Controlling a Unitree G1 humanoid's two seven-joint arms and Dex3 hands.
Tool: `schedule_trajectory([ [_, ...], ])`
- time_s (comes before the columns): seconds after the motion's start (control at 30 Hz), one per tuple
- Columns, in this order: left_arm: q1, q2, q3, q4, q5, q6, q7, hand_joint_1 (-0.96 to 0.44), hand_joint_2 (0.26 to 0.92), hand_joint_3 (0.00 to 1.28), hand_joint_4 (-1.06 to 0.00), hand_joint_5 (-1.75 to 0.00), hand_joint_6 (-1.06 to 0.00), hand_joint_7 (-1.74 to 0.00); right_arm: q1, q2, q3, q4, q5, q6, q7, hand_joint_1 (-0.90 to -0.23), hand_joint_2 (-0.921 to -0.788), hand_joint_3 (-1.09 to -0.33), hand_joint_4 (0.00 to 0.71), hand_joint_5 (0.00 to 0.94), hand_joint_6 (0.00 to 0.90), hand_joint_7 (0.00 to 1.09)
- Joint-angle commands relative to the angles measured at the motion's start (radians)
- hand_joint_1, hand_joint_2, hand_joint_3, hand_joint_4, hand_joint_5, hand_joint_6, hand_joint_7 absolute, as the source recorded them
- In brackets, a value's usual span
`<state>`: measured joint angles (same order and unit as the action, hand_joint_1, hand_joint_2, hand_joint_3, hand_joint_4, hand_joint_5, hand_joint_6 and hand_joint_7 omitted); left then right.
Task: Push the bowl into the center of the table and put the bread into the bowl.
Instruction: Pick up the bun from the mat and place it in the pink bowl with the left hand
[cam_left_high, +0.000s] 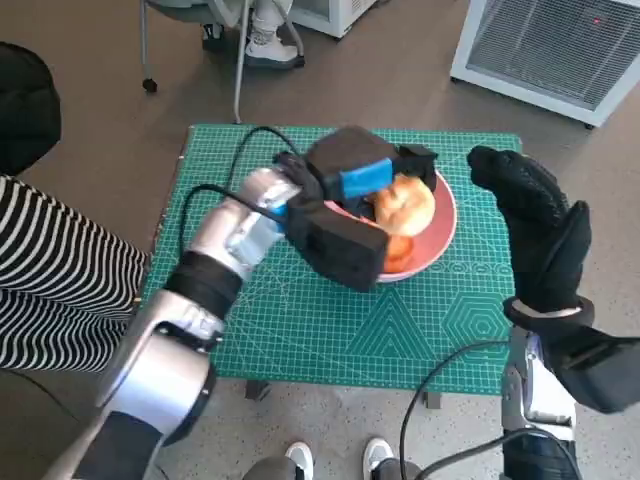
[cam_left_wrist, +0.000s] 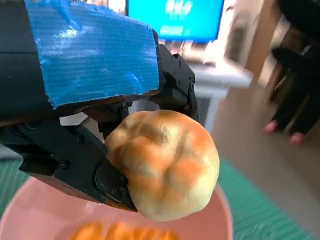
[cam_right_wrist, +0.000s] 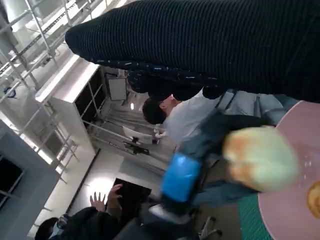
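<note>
Bread (cam_left_high: 405, 203): we hold it in our left hand (cam_left_high: 345, 215), directly above the pink bowl (cam_left_high: 440, 235).
Right hand (cam_left_high: 535, 235): released, empty, beside the bowl.
Bowl: near worktop (cam_left_high: 330, 330) centre.

The bread (cam_left_wrist: 165, 162) has a smooth, matt, soft-looking crust, golden in patches, against the hard black plastic fingers (cam_left_wrist: 82, 167) of the left hand (cam_left_high: 345, 215), whose back carries ribbed, slightly glossy blue tape (cam_left_wrist: 95, 52). The bowl (cam_left_high: 440, 235) looks like smooth pink plastic with a dull sheen. The right hand (cam_left_high: 535, 230) wears a matt knitted cloth glove. A matt green cutting mat (cam_left_high: 330, 320) covers the desk, and the left forearm (cam_left_high: 235, 235) shows brushed silvery metal.
</note>
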<state>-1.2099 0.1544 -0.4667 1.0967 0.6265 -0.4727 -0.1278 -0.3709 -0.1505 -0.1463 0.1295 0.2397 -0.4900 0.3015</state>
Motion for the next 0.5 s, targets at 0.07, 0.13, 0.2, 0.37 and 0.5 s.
schedule_trajectory([
  [0.07, -0.042, -0.049, -0.028, 0.071, 0.008, 0.114, -0.101, -0.10, 0.889, 0.10, -0.49, -0.70, -0.37, -0.80, 0.029, 0.003, -0.003, -0.001, 0.012, -0.004, 0.006, -0.772, -0.921, -0.797, 0.188, 0.001, 0.057, 0.51],
  [0.13, -0.044, -0.055, -0.031, 0.080, 0.005, 0.139, -0.129, -0.16, 0.884, 0.06, -0.38, -0.31, -0.31, -0.48, 0.032, 0.003, -0.003, -0.004, 0.012, -0.005, 0.004, -0.771, -0.921, -0.799, 0.188, 0.001, 0.057, 0.51],
  [0.2, -0.045, -0.058, -0.033, 0.085, 0.001, 0.164, -0.159, -0.26, 0.873, 0.03, -0.23, -0.13, -0.24, -0.32, 0.034, 0.004, -0.003, -0.007, 0.011, -0.007, 0.003, -0.771, -0.921, -0.799, 0.187, 0.001, 0.057, 0.51],
  [0.37, -0.025, -0.051, -0.037, 0.065, 0.004, 0.205, -0.167, -0.43, 0.874, 0.01, -0.10, -0.02, -0.17, -0.19, 0.038, 0.003, -0.007, -0.004, 0.014, -0.013, 0.004, -0.771, -0.921, -0.800, 0.187, 0.001, 0.056, 0.51],
  [0.5, 0.008, -0.031, -0.032, 0.038, 0.005, 0.169, -0.094, -0.56, 0.858, 0.00, -0.06, 0.00, -0.15, -0.15, 0.038, 0.003, -0.009, 0.000, 0.014, -0.016, 0.004, -0.771, -0.921, -0.801, 0.187, 0.000, 0.056, 0.51],
])
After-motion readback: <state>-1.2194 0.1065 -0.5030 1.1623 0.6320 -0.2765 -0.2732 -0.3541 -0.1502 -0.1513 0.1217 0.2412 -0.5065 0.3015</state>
